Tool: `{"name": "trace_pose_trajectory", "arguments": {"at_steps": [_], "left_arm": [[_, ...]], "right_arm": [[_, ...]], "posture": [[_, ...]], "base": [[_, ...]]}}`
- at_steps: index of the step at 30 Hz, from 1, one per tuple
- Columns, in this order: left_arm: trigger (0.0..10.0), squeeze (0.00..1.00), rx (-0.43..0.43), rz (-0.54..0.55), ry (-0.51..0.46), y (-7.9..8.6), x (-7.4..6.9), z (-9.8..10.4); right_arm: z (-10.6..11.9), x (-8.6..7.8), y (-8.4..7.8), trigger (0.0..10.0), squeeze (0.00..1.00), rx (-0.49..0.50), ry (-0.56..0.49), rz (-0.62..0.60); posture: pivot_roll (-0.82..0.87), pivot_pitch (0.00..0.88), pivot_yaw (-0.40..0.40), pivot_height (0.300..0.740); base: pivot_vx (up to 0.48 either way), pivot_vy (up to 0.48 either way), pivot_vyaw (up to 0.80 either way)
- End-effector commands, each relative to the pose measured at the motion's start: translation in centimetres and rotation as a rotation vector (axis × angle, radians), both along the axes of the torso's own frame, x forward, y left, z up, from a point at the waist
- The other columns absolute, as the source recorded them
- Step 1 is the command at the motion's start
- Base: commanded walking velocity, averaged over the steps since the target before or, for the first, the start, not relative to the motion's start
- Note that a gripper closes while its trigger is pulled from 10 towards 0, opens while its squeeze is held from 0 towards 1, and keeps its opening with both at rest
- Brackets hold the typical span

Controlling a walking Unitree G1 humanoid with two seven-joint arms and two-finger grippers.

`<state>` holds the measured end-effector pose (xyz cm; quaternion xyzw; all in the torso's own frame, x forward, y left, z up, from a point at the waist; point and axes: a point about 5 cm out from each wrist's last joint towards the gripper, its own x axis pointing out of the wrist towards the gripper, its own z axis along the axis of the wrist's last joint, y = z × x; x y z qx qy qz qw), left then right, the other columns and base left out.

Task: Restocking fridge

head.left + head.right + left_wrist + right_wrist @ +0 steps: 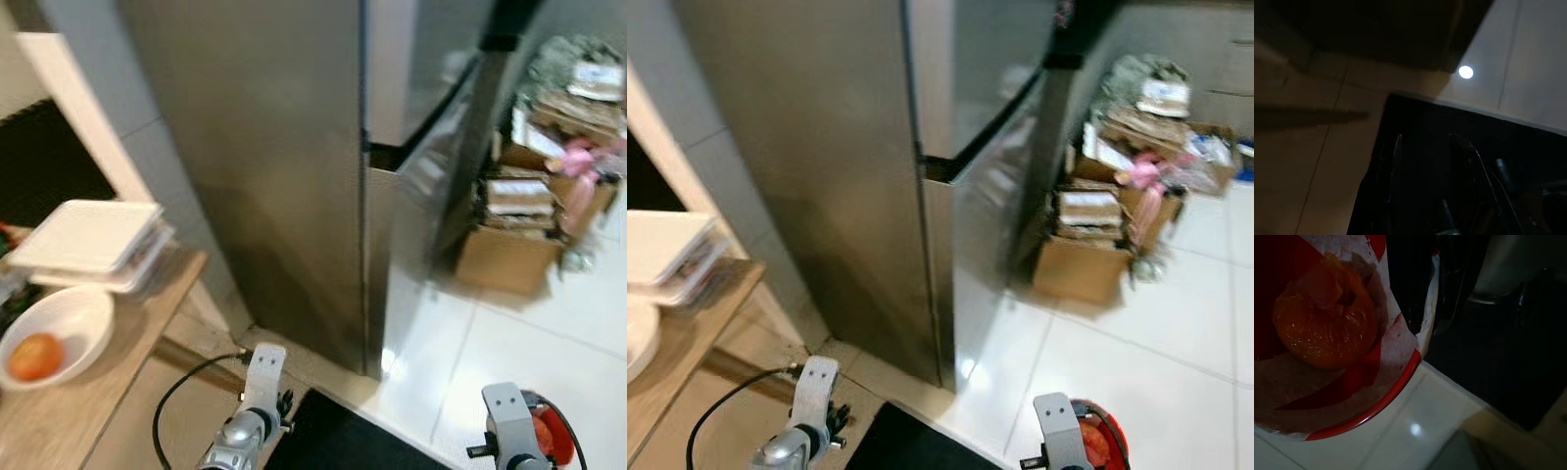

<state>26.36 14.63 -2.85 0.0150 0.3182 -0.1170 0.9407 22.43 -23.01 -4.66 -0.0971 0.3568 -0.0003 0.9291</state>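
The steel fridge stands straight ahead with its doors closed. Low on the right, a red-rimmed bowl hangs beside my right arm. In the right wrist view the bowl is lined with red and white paper and carries an orange fruit in clear wrap. My right gripper is a dark shape at the bowl's rim and seems shut on it. My left arm hangs low over the floor. The left gripper is open, with nothing between its fingers.
A wooden table on the left carries a white bowl with an orange fruit and stacked white trays. A black mat lies at my feet and a black cable loops from my left arm. Cluttered cardboard boxes stand right of the fridge.
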Motion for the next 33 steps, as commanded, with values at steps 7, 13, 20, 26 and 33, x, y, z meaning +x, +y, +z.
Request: {"name": "trace_pose_trajectory", "arguments": {"at_steps": [7,13,20,26,33], "left_arm": [[10.0,0.0,0.015,-0.009,0.016,0.28,-0.38,-0.34],[10.0,0.0,0.011,-0.022,-0.007,0.02,-0.25,-0.15],[10.0,0.0,0.003,-0.02,-0.026,0.08,-0.17,0.0],[10.0,0.0,0.002,0.0,-0.034,0.27,-0.14,0.06],[10.0,0.0,0.001,0.015,-0.036,0.35,-0.16,0.04]], "right_arm": [[-0.15,-0.3,-0.24,10.0,0.0,0.002,0.005,-0.025],[-0.2,-0.41,-0.3,10.0,0.0,0.002,0.004,-0.024],[-0.45,-0.84,-0.43,10.0,0.0,0.003,0.014,-0.027],[-0.48,-0.91,-0.49,10.0,0.0,0.006,0.014,-0.027],[-0.46,-0.87,-0.52,10.0,0.0,0.005,0.013,-0.024]], "posture": [[-0.09,0.083,0.088,0.74],[-0.09,0.086,0.093,0.74],[-0.09,0.09,0.093,0.74],[-0.09,0.091,0.09,0.74],[-0.09,0.093,0.09,0.74]], "base": [[0.0,0.0,-0.55],[0.0,0.0,0.0],[0.0,0.0,0.0],[0.0,0.0,0.0],[0.0,0.0,0.0]]}}
